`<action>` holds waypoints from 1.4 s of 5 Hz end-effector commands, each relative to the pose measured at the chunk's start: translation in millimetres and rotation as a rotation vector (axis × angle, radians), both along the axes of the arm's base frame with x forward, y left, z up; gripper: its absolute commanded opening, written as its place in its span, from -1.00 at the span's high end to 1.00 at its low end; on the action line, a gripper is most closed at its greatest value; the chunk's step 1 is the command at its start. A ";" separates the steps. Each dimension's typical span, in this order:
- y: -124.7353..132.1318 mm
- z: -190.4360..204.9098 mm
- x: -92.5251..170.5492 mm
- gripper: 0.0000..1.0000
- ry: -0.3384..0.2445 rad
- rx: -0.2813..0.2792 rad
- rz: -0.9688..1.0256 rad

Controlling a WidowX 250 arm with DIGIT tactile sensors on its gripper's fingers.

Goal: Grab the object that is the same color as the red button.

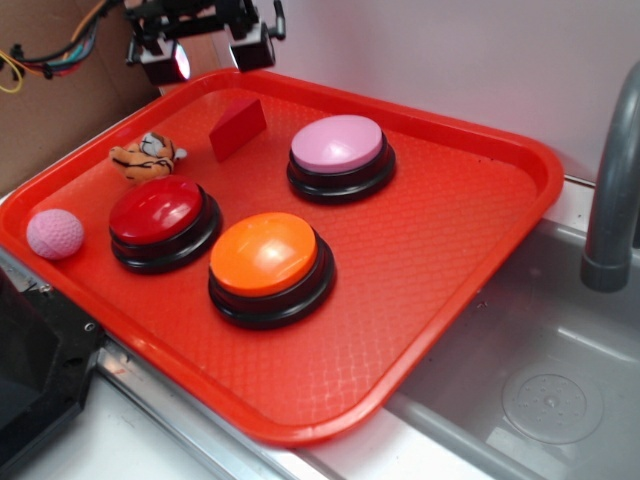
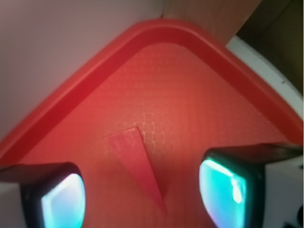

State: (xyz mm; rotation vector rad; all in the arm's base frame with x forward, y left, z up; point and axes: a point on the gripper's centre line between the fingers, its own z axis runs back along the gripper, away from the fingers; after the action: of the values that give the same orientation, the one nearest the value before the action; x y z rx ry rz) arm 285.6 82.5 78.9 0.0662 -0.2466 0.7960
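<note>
red tray (image 1: pixel 480 250) by a sink: gripper (image 1: pixel 205 45) open above the far corner, red block (image 1: pixel 237 127) below it behind the red button (image 1: pixel 160 210); block looks thin and red-on-red, so fingers could slip or hit the rim.

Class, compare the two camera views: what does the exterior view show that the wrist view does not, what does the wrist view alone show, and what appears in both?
Only the exterior view shows the red button, the orange button, the pink button, the pink ball, the small tiger toy and the sink beside the tray.

Only the wrist view shows the finger pads up close, glowing teal, standing apart.

Both show the red tray, the small red block near its far corner, and the gripper.
</note>
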 end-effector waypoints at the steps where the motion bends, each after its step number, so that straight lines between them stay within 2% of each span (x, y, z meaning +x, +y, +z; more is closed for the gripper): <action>1: 11.3 -29.2 0.3 -1.00 -0.013 0.060 -0.020; 2: 8.5 -39.5 3.2 -1.00 -0.027 0.015 -0.045; 3: 6.8 -40.5 5.3 -0.71 -0.041 -0.018 -0.048; 4: 8.9 -34.1 8.7 1.00 -0.047 -0.036 -0.047; 5: 9.1 -20.6 13.0 1.00 -0.048 -0.032 -0.067; 6: 1.9 15.8 16.3 1.00 -0.048 -0.004 -0.097; 7: -8.0 44.9 20.6 1.00 0.014 0.016 -0.215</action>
State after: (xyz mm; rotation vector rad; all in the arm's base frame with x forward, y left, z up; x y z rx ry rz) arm 300.5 64.1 95.3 0.0663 -0.1516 0.5849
